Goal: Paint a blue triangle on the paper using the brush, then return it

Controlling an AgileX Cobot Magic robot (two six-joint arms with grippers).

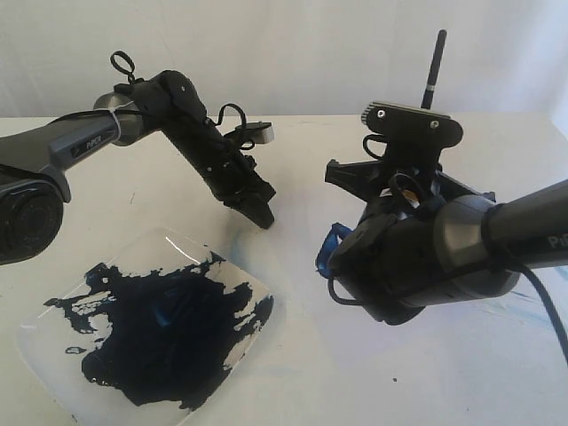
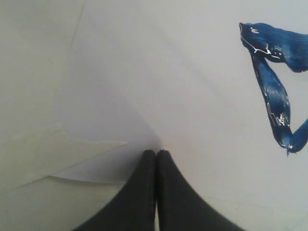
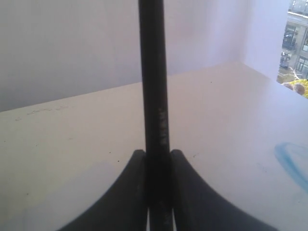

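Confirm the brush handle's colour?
Plain black. The brush shows best in the right wrist view, close up.

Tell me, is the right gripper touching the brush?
Touching. The right wrist view shows the right gripper pinching the brush by its black handle, with no gap on either side.

The brush [image 3: 153, 72] stands nearly upright, its long black handle clamped between the closed jaws of the right gripper [image 3: 154, 156]. In the exterior view the handle's end [image 1: 433, 71] rises at about 1 o'clock from the scene's centre; the bristles are hidden. The blue triangle [image 2: 272, 91] is a thick, glossy mid-blue outline with an unpainted centre and one pointed corner. It is only partly seen, just off centre at 4 o'clock [image 1: 333, 240]. It lies on the paper [image 2: 192, 96], a plain pale bluish-white sheet lying flat.
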